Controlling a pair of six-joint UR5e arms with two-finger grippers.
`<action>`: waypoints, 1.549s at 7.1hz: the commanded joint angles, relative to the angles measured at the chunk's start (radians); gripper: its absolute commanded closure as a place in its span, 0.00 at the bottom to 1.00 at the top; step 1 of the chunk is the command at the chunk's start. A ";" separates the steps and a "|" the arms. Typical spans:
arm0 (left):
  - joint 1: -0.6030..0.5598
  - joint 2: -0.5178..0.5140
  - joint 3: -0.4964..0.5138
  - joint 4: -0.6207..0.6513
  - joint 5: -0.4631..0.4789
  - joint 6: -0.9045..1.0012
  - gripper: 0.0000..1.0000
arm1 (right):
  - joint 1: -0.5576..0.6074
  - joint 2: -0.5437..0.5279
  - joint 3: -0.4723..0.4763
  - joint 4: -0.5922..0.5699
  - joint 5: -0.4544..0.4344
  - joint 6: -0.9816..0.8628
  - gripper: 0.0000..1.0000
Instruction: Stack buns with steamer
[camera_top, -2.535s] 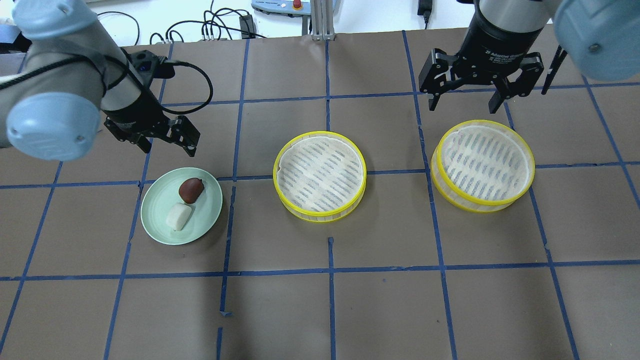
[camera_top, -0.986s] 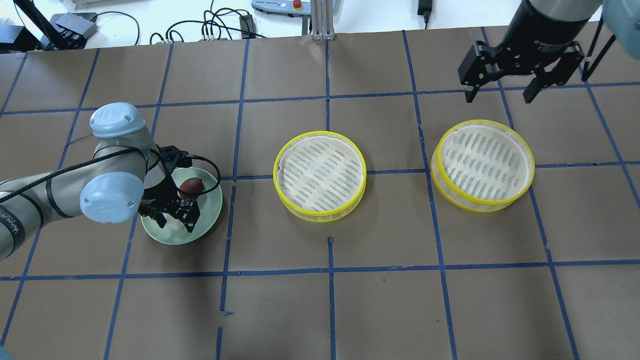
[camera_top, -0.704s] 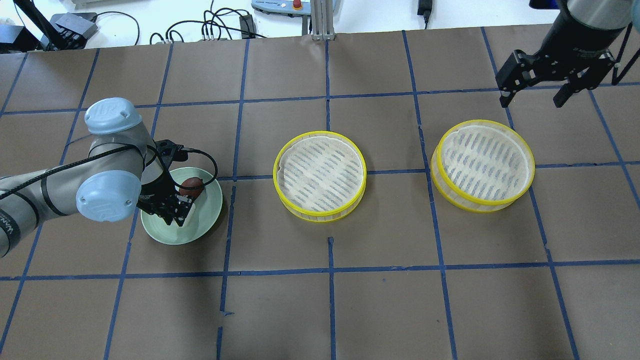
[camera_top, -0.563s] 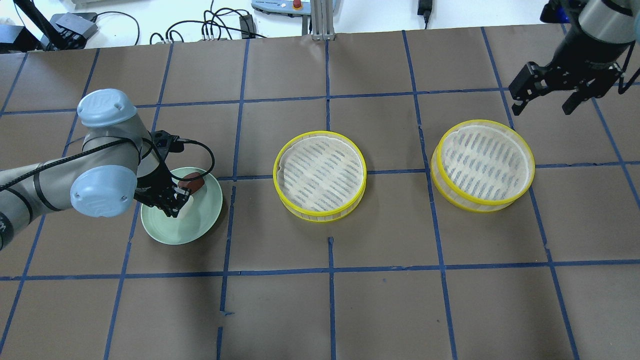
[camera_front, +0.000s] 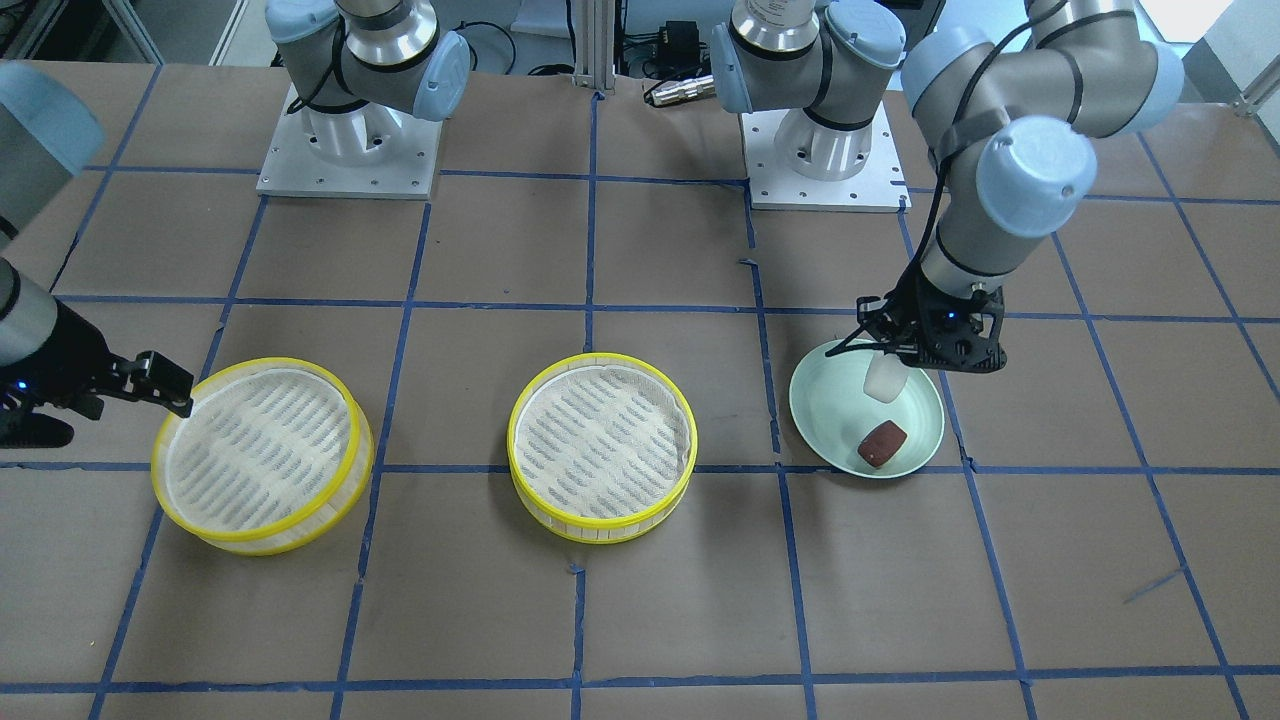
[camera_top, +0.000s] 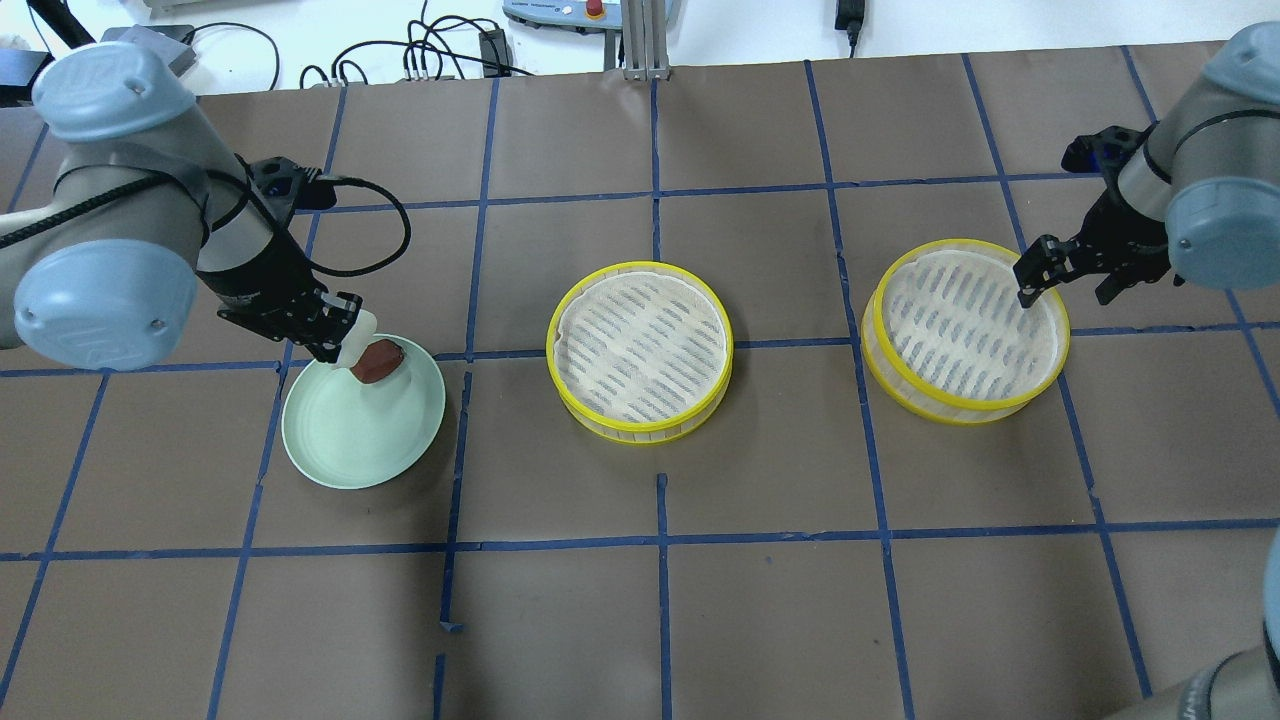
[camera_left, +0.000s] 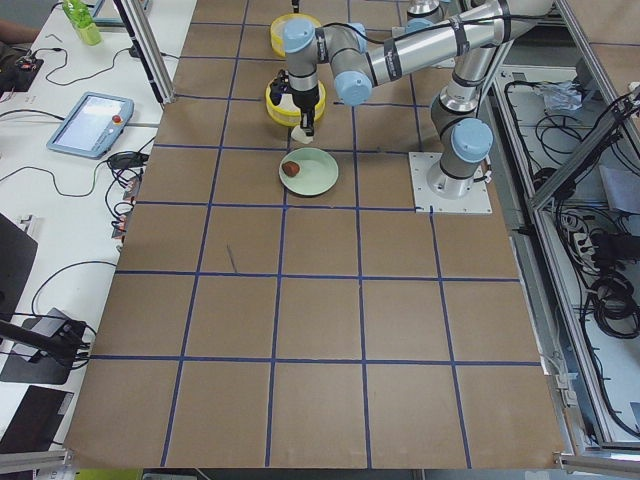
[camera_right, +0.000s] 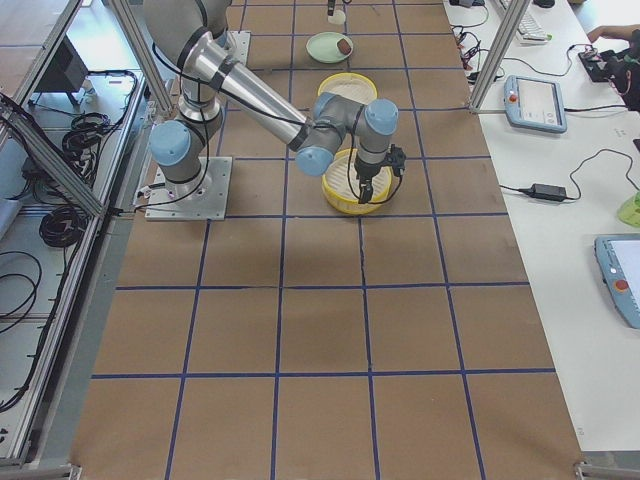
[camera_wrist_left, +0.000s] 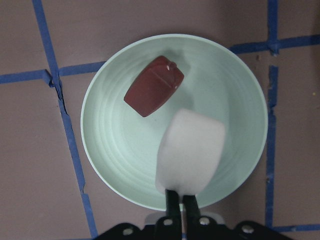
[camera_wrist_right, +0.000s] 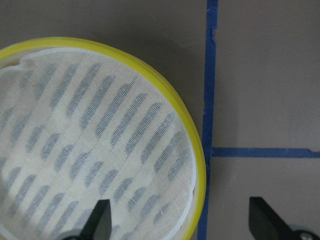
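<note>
Taped brown table (camera_top: 660, 620), cables (camera_top: 440, 50) beyond its far edge. Middle steamer (camera_top: 640, 345); second steamer (camera_top: 960, 340) near right edge, right gripper (camera_top: 1065, 290) open over its rim. Plate (camera_top: 340, 450) near left edge holds brown bun (camera_wrist_left: 154, 86); left gripper (camera_wrist_left: 178, 200) grasps white bun (camera_wrist_left: 190, 150) above.

Item: left gripper (camera_wrist_left: 180, 199). Fingertips only show at the wrist view's lower edge; most of the body is cut off.
Item: white bun (camera_wrist_left: 191, 152). Soft-focused up close; from overhead it is mostly tucked behind that gripper.
Item: right gripper (camera_wrist_right: 182, 216). Two tips at its wrist view's bottom edge; seen from across the table, partly past the left edge.
Item: steamer (camera_wrist_right: 100, 130) beneath it. Cut off left and below.
</note>
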 joint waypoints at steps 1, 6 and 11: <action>-0.152 -0.031 0.044 0.008 -0.092 -0.247 0.97 | -0.024 0.033 0.036 -0.090 -0.003 -0.016 0.24; -0.392 -0.318 0.054 0.452 -0.147 -0.625 0.36 | -0.036 0.043 0.029 -0.092 0.004 -0.018 0.96; -0.227 -0.228 0.007 0.420 -0.021 -0.279 0.00 | 0.066 -0.051 -0.034 0.040 0.017 0.048 0.94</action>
